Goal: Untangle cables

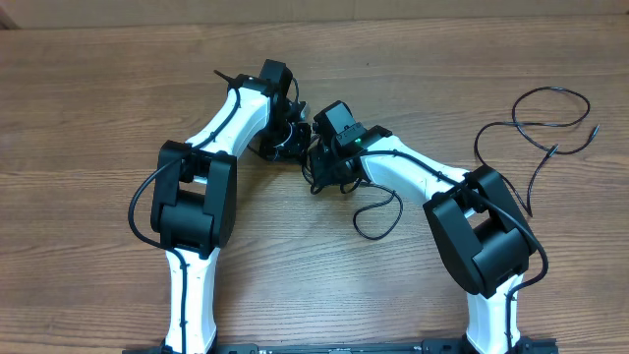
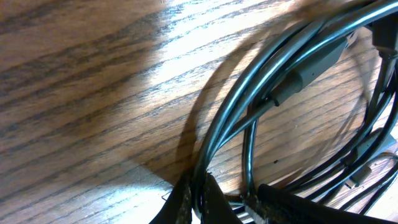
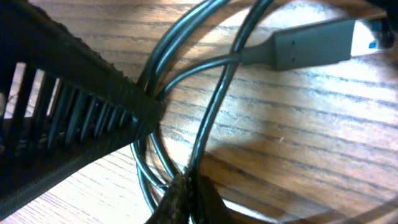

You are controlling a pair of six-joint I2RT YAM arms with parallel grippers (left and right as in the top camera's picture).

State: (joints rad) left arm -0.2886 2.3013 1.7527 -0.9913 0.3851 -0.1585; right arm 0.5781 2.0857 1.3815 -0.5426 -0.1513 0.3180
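On the table (image 1: 98,79), looped black cables (image 2: 222,121)

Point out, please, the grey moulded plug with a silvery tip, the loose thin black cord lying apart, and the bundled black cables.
Grey moulded plug (image 3: 308,48): right wrist view, grey body.
Loose thin black cord (image 1: 548,89): overhead view, top loop.
Bundled black cables (image 2: 239,96): left wrist view, curved strands.

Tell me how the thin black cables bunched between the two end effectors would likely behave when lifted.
The thin black cables are probably floppy: they lie in loose curved loops on the wooden table. They look light, being so thin. The grey rectangular plug would likely dangle and could snag, since strands cross beside it.
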